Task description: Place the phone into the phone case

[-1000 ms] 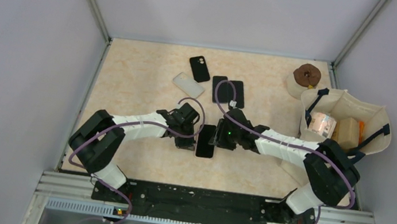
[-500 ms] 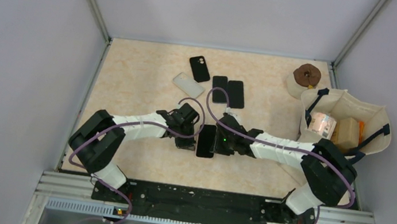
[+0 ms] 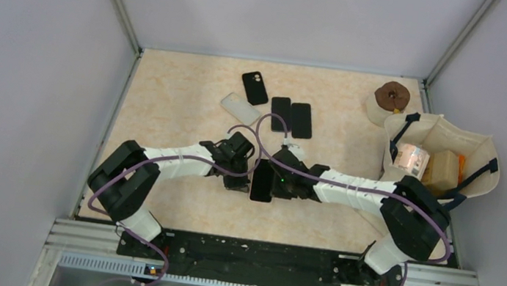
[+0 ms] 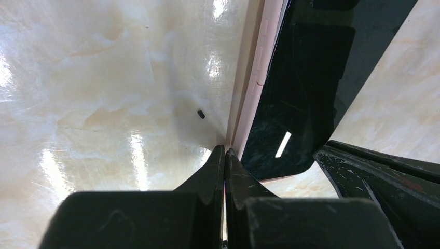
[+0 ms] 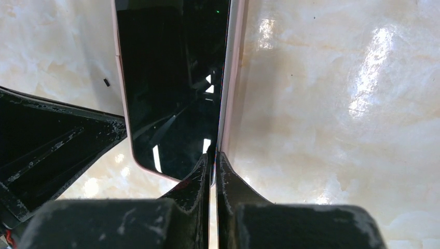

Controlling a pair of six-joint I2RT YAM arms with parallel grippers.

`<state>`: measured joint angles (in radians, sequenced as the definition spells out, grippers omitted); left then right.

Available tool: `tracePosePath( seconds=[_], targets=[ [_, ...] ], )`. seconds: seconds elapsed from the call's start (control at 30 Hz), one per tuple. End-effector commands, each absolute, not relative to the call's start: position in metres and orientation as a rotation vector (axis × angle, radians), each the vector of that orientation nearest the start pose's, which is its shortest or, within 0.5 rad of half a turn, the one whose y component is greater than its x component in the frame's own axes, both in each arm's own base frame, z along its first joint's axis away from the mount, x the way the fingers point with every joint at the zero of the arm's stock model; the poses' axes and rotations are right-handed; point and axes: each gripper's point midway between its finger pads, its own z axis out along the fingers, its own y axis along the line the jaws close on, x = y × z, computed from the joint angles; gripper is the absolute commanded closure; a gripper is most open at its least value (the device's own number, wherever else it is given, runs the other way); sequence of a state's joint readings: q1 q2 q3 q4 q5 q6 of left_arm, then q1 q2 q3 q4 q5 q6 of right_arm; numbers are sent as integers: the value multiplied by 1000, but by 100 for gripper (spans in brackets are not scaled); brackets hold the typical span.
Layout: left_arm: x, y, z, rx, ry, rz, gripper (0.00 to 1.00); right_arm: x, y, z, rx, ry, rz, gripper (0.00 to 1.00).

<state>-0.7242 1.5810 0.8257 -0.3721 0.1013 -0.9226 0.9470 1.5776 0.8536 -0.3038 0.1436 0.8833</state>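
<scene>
Phone (image 3: pixel 262 181) lies flat on the bench (image 3: pixel 168 95), screen up, nearer the arm bases than the white case (image 3: pixel 240 109) and slightly to that case's right. It sits lengthwise front to back.

Phone look: glossy black screen, dark and unlit, with light streaks reflected in it. It has rounded corners and a thin pale pink rim down both long sides. Small side-button bumps show on the rim in the left wrist view. Can't tell if the pink rim is the phone's own frame or a case.

Left end effector (image 4: pixel 224 151): closed, fingers pressed together with nothing between them. Its tips are at the phone's left long edge near a corner, on the pink rim.

Right end effector (image 5: pixel 211 154): closed, fingers together and nothing held. Its tips are against the phone's right long edge, so the phone sits between the two closed tips. Each wrist view shows the other arm's black finger at the frame edge.

Other stuff, all placed from the white case:
- Black case (image 3: pixel 255 88) is just behind it and a bit to the right.
- Two dark slabs (image 3: pixel 291 116) lie side by side just to its right. Can't tell whether they are phones or cases.
- Cloth bag (image 3: pixel 482 155) is well to the right, with small items inside.
- Brown roll (image 3: pixel 392 96) is well to the right and further back.

A small dark speck (image 4: pixel 200 114) sits on the bench beside the phone's left edge.
</scene>
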Motion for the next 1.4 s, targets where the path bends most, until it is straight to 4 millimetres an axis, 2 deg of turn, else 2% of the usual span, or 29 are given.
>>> tracePosePath(
  seconds=[0.0, 0.17, 0.27, 0.53, 0.63, 0.73, 0.9, 0.97, 1.03, 1.13, 1.37],
  targets=[
    [219, -271, 34, -251, 2785, -697, 100, 174, 301, -3, -98, 2748, 445, 100],
    [221, -271, 36, -259, 2778, -701, 100, 164, 299, -19, -109, 2784, 393, 100],
    [224, -268, 40, -274, 2761, -708, 100, 159, 297, -22, -104, 2791, 368, 100],
    [246, -250, 58, -329, 2703, -698, 100, 155, 277, -35, -84, 2823, 240, 83],
    [254, -247, 68, -329, 2681, -701, 100, 159, 279, -28, -87, 2810, 234, 78],
    [263, -245, 74, -331, 2670, -699, 100, 178, 286, -2, -73, 2752, 295, 71],
    [277, -248, 80, -310, 2662, -696, 100, 236, 284, 62, 8, 2601, 450, 57],
    [281, -252, 80, -294, 2666, -699, 97, 259, 278, 78, 40, 2555, 493, 51],
    [284, -255, 78, -280, 2681, -697, 94, 274, 277, 82, 40, 2539, 543, 47],
    [287, -259, 74, -267, 2701, -692, 89, 284, 279, 75, 20, 2551, 597, 45],
    [292, -260, 59, -252, 2743, -645, 83, 288, 288, 59, -26, 2584, 650, 46]
  ],
)
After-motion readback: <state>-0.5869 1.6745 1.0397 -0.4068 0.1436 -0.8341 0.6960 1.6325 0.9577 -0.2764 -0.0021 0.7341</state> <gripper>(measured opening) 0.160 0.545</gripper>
